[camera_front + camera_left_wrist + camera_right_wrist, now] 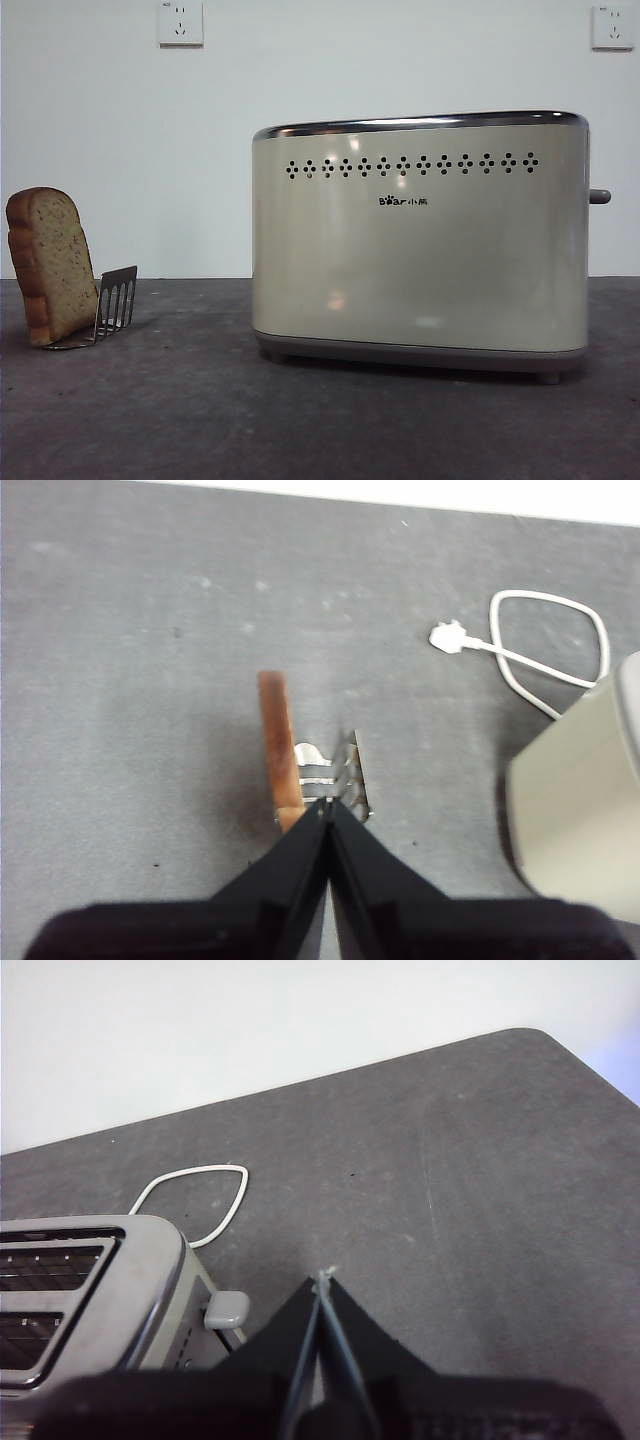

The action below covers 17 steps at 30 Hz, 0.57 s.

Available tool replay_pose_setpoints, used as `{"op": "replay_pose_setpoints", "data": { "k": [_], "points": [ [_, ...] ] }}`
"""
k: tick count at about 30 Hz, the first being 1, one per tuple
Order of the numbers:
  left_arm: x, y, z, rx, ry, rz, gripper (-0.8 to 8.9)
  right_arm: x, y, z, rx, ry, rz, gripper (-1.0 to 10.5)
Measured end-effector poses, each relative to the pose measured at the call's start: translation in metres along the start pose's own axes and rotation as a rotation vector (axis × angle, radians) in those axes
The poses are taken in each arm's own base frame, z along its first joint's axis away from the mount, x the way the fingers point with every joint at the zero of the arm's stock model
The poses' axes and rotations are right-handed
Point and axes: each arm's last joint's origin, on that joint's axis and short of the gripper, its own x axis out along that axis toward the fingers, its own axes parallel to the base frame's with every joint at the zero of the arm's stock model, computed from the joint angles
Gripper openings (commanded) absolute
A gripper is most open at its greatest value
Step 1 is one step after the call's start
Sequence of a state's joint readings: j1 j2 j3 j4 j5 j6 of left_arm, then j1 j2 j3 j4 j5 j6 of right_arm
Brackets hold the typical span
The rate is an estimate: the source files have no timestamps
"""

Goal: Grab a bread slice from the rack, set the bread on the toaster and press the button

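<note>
On the dark grey surface (300, 420), at the far left of the front view, the slice of bread (48, 262) stands nearly upright in the rack (113, 302), leaning slightly and resting against one end of it, while the rack's slotted panel rises free on the side nearer the toaster (420, 240). The toaster sits well apart from the rack, broad side toward the front camera, with its chrome rim on top, a row of dotted vent holes and the small logo below them. The button (599, 196) sticks out of the toaster's narrow end, on the side away from the bread. Neither arm shows in the front view. From the left wrist camera, the left gripper (327, 805) hangs above the rack with its jaws pressed together, holding nothing; the slice appears edge-on just beside their tips. A white power cord (540, 650) with its plug lies looped on the surface behind the toaster. From the right wrist camera, the right gripper (322, 1278) hovers near the toaster's lever end, jaws likewise closed and empty, the button just beside them and the two open slots (50, 1290) visible.
</note>
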<state>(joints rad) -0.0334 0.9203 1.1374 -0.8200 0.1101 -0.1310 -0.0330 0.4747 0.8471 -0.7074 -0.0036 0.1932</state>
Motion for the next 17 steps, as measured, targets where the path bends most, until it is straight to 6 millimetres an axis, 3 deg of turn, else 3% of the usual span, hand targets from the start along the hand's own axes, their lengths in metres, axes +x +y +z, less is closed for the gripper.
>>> {"op": "replay_pose_setpoints", "data": {
  "k": [6,14,17],
  "points": [
    [0.006,-0.004,0.036,0.015,0.170,0.018,-0.04,-0.002,0.008,0.020,-0.108,0.071,0.116,0.0],
    [0.040,-0.005,0.074,0.053,0.391,0.030,0.11,0.009,0.019,0.037,-0.186,0.161,0.408,0.0],
    [0.065,-0.004,0.083,0.064,0.453,0.031,1.53,0.013,0.022,0.041,-0.189,0.190,0.502,0.0]
  ]
}}
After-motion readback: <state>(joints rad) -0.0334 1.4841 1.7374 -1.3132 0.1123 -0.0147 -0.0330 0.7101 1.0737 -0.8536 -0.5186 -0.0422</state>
